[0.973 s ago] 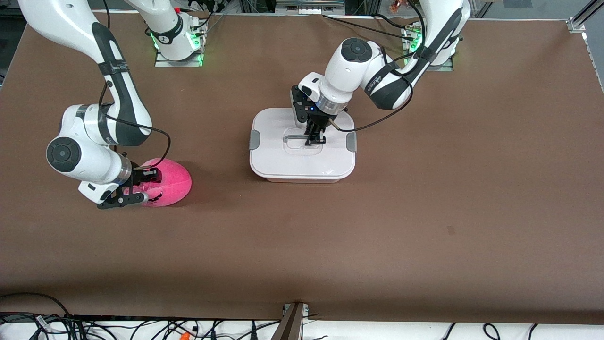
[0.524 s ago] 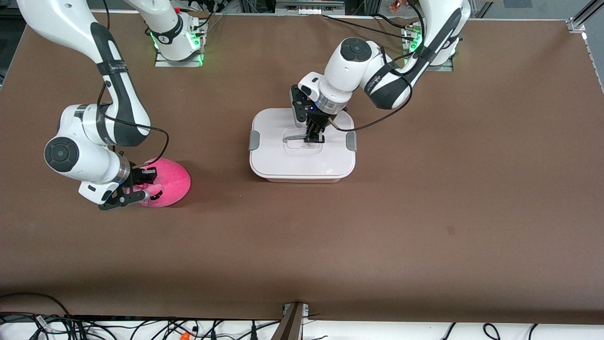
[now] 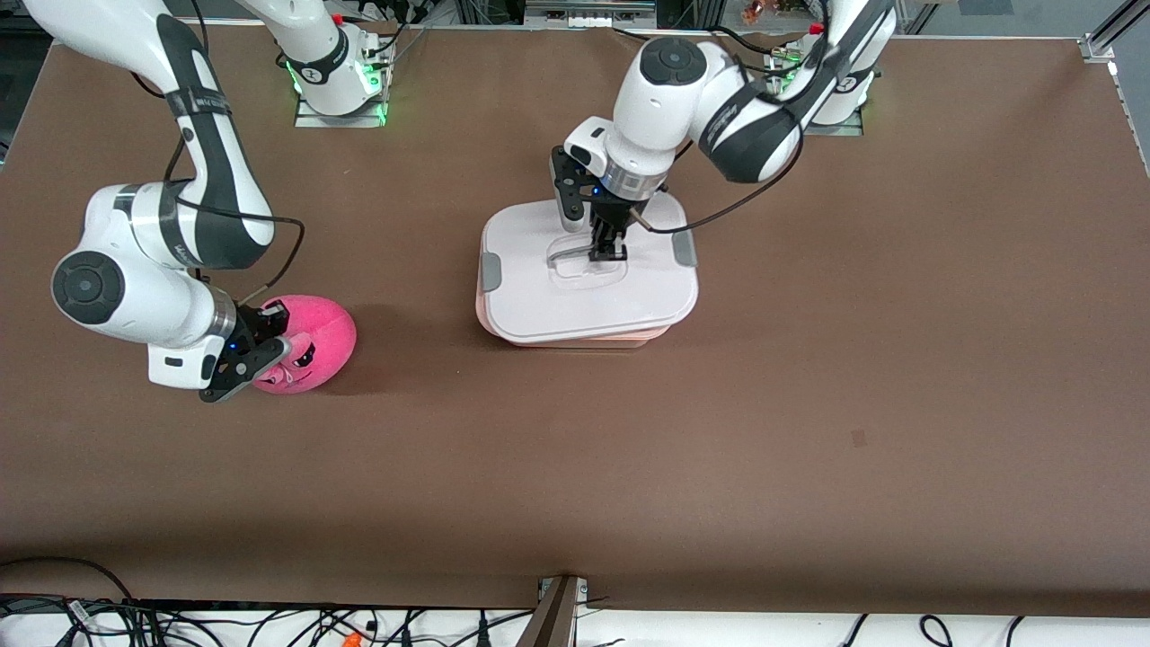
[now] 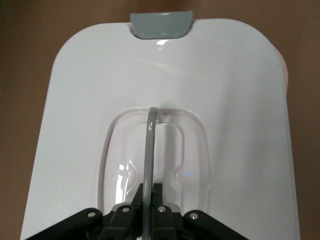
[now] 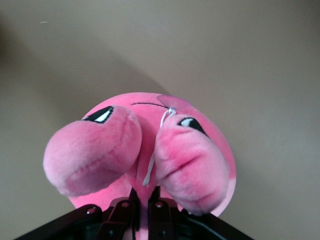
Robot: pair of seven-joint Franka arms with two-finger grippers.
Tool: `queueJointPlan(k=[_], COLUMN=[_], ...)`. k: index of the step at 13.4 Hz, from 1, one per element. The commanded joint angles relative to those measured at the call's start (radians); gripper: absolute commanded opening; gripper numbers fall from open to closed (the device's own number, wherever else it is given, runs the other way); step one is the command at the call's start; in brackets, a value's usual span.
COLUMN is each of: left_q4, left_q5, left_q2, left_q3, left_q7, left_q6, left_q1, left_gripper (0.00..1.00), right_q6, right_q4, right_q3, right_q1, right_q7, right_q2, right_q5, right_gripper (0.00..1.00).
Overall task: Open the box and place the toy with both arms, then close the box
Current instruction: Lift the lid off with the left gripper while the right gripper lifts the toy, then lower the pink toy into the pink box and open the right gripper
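Note:
The box's pale-pink tub [image 3: 584,341] stands mid-table. Its white lid [image 3: 629,296] hangs just above it, shifted a little toward the left arm's end, so the tub's rim shows below. My left gripper [image 3: 608,253] is shut on the lid's thin centre handle [image 4: 149,150]; the fingers [image 4: 159,192] pinch the bar, with a grey clip [image 4: 161,24] at the lid's edge. The hot-pink toy [image 3: 319,337] sits toward the right arm's end, tipped so its dark eyes face the front camera. My right gripper [image 3: 274,346] is shut on a fold of the toy's plush [image 5: 150,190] between its two paler lumps.
Bare brown table surrounds the box and the toy. The arms' bases [image 3: 337,85] stand along the table's edge farthest from the front camera. Cables [image 3: 269,624] lie past the edge nearest that camera.
The left gripper has risen with the lid, which has come off the tub and shifted toward the left arm's end. The right gripper has shut on the toy and tipped it up.

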Motion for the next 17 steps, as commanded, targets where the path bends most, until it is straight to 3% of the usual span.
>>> queueJointPlan(k=[1, 3, 7, 13, 17], left_q4=[0.192, 0.284, 0.364, 0.385, 0.385], left_q5=[-0.026, -0.026, -0.025, -0.014, -0.008], left_q2=[-0.021, -0.018, -0.020, -0.014, -0.004], left_q3=[-0.003, -0.003, -0.003, -0.001, 0.003], left_q7=[0.006, 0.056, 0.310, 0.752, 0.854], left_q6=[-0.349, -0.530, -0.731, -0.785, -0.785], left_q1=[0.006, 0.047, 0.206, 0.481, 0.593], left_gripper=[0.00, 0.00, 0.00, 0.00, 0.00], right_q6=[-0.082, -0.137, -0.142, -0.135, -0.127], right_q4=[0.046, 0.089, 0.129, 0.148, 0.193], right_q3=[0.051, 0.140, 0.324, 0.335, 0.333], right_q1=[-0.002, 0.002, 0.017, 0.290, 0.400], right_q7=[-0.248, -0.331, -0.319, -0.066, 0.063], right_q2=[-0.063, -0.095, -0.101, -0.057, 0.013], right_q5=[0.012, -0.003, -0.059, -0.138, -0.207], right_gripper=[0.00, 0.00, 0.00, 0.00, 0.00])
